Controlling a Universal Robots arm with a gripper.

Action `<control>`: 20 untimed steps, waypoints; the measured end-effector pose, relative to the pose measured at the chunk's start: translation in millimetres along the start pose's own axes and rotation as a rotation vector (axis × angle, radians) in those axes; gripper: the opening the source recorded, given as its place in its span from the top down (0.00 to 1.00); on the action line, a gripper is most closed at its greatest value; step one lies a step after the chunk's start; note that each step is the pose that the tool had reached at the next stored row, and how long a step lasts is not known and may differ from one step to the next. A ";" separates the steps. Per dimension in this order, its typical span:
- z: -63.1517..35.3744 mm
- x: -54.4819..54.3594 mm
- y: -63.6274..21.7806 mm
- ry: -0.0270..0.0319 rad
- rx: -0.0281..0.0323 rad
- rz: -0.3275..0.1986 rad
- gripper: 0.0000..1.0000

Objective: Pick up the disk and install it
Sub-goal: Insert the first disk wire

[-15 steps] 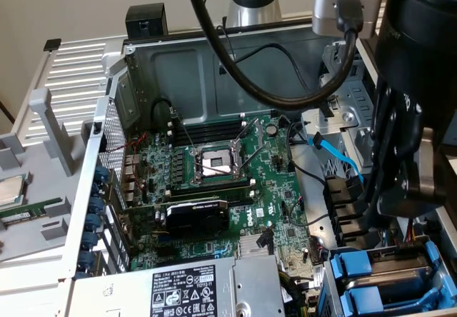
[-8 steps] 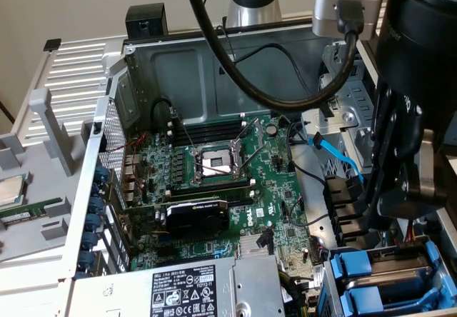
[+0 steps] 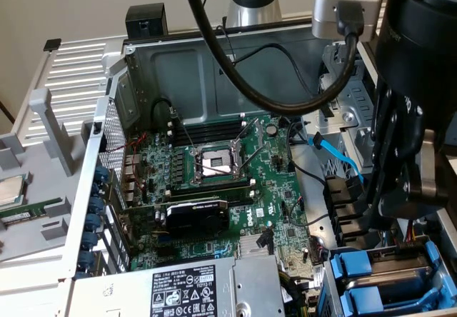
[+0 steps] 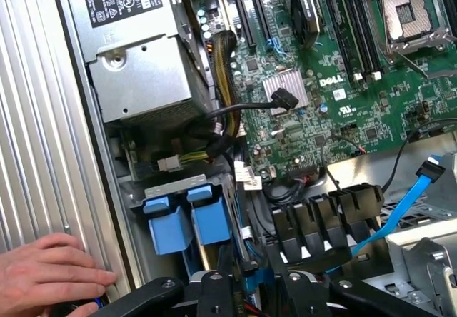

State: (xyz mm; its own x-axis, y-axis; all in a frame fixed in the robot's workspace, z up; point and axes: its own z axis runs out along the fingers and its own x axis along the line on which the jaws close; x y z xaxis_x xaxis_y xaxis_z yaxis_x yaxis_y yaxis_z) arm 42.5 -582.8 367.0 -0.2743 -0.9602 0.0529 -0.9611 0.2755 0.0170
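The end effector (image 3: 400,210) hangs low over the drive bay at the case's corner; whether its jaws are apart or together I cannot tell. Just beneath, the disk (image 4: 187,217) sits slotted in, showing blue plastic carrier tabs. Beyond lies the green motherboard (image 3: 228,181).

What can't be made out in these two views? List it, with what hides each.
- The blue carriers: in the exterior view the arm covers part of the bay and the picture edge cuts it off. Whether a disk sits in them is hidden.
- The power supply label: in the exterior view it is cut by the bottom edge, and the print is too small to read.
- A person's hand: in the wrist view it is cut by the picture edge. What it touches is unclear.
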 end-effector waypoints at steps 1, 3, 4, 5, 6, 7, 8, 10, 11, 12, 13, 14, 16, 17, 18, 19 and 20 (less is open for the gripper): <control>0.0 0.0 0.0 0.0000 0.0000 0.000 0.69; 0.0 0.1 0.4 0.0000 0.0001 0.000 0.69; 0.0 0.3 0.7 0.0000 0.0001 0.000 0.69; 0.0 0.4 1.1 0.0000 0.0001 0.000 0.69; 0.0 0.5 1.2 0.0000 0.0001 0.000 0.69; 0.0 0.6 1.6 0.0000 0.0001 0.000 0.69; 0.0 0.7 1.8 0.0000 0.0001 0.000 0.69; 0.1 0.8 1.9 0.0000 0.0001 0.000 0.71; 0.1 0.8 2.0 0.0000 0.0001 0.000 0.78; 0.1 0.8 2.1 0.0000 0.0001 0.000 0.78; 0.1 0.9 2.1 0.0000 0.0001 0.000 0.84; 0.1 0.9 2.1 0.0000 0.0002 0.000 0.84; 0.1 0.8 2.2 -0.0001 0.0001 0.000 0.84; 0.1 0.9 2.2 -0.0001 0.0001 0.000 0.84; 0.0 0.8 2.2 -0.0001 0.0002 0.000 0.84; 0.0 0.8 2.2 -0.0003 0.0001 0.000 0.84; 0.0 0.8 2.2 -0.0003 0.0001 0.000 0.84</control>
State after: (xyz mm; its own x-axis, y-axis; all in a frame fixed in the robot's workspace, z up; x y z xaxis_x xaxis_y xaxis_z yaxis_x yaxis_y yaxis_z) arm 40.1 -583.1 367.1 -0.2744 -0.9602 0.0526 -0.9611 0.2756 0.0170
